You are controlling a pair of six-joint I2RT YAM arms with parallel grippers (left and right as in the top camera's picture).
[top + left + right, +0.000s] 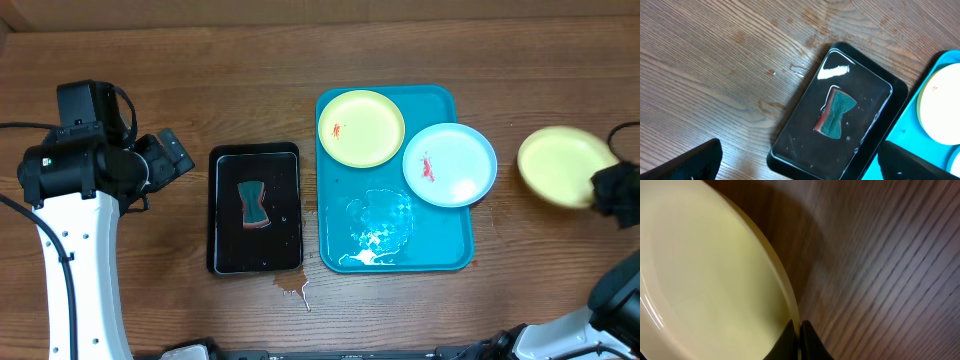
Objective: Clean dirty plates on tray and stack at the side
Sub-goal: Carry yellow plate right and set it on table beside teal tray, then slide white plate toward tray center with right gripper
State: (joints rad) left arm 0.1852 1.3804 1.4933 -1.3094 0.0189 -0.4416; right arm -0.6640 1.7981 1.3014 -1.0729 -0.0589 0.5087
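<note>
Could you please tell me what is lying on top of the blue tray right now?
A yellow plate and a light blue plate, each with a red smear, plus a clear wet puddle. The floor of the tray beneath the plates is covered.

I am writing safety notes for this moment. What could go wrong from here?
The right gripper pinches only the thin rim of the pale yellow plate, which might slip out.
The light blue plate overhangs the turquoise tray at its right rim; a bump could tip it.
</note>
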